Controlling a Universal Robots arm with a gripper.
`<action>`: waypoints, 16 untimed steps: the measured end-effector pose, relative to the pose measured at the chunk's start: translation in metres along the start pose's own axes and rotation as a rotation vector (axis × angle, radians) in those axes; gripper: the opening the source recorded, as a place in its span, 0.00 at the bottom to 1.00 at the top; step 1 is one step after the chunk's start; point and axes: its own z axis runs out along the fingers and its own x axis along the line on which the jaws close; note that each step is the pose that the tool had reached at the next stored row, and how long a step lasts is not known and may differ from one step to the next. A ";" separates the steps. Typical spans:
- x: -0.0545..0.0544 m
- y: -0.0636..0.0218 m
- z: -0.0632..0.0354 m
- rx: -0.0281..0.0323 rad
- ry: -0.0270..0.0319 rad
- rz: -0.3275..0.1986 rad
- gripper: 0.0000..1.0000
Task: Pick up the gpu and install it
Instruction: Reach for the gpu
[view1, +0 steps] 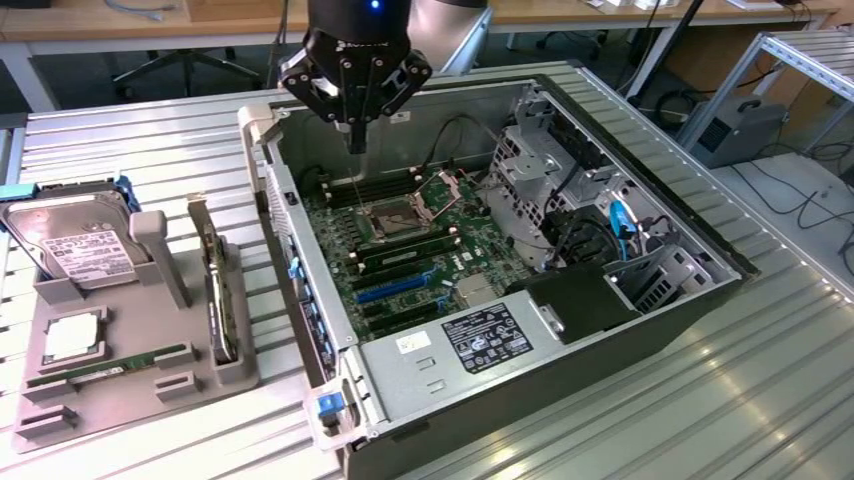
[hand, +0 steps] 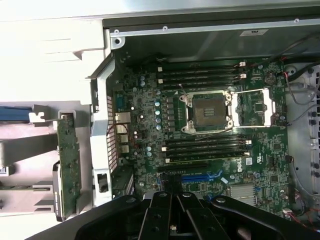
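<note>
Open black metal computer case (view1: 601, 380) with green motherboard (view1: 400, 250); just beside it, toward the exterior view's left, grey plastic holder (view1: 120, 400); over the motherboard, black gripper (view1: 356, 140), tips pressed together on nothing; past the case wall, upright on edge in the holder, thin dark gpu (view1: 220, 300), long axis along that wall; exterior view for its standing height, wrist view for its green board face.

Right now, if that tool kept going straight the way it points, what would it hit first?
Probably the green motherboard in the open computer case; the tool hangs above it, exact spot unclear.
</note>
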 end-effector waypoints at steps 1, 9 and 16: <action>0.000 0.0000 0.0000 -0.0001 -0.0001 0.000 0.11; 0.002 -0.0002 0.0000 -0.0001 0.0000 0.000 0.11; 0.004 -0.0003 -0.0001 0.0000 0.0000 0.000 0.11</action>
